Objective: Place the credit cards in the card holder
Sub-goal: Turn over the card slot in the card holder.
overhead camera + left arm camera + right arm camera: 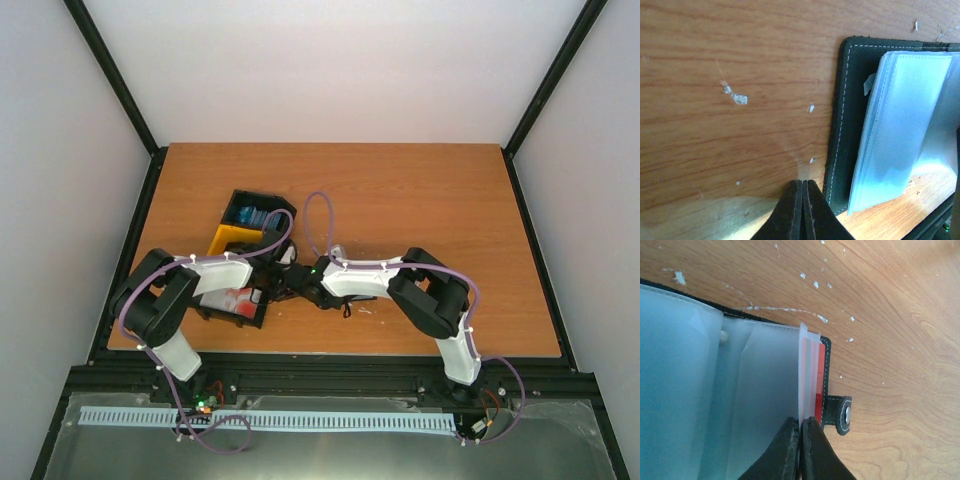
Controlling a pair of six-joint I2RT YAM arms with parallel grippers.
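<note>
In the top view, two arms reach inward and the left hand [282, 288] and right hand [305, 288] meet tip to tip over the orange-brown wooden surface [420, 200]. Whatever lies under them is hidden here. Three open bins sit on the far and outer side of the left hand. One black plastic bin [240, 200] holds blue cards [255, 215], and one yellow plastic bin [232, 240] sits next to it. A second black bin [252, 317] holds white and red cards [235, 300]. Their number cannot be told.

In the left wrist view, the left hand [802, 212] is empty, with its two fingers pressed flat together. Just to its right lies one black folding card holder [842, 115], open on the surface. It has pale stitching round its edge and a stack of clear plastic sleeves [900, 125] inside.

In the right wrist view, the right hand [800, 450] is closed. It appears to be pinching the near edge of one white and red-blotched plastic card [812, 385], which stands in the outermost sleeve directly ahead of the fingers. Just right of the fingertips, one black snap tab [841, 415] with a metal stud juts from the holder's edge. The frosted sleeves fan out to the hand's left.
</note>
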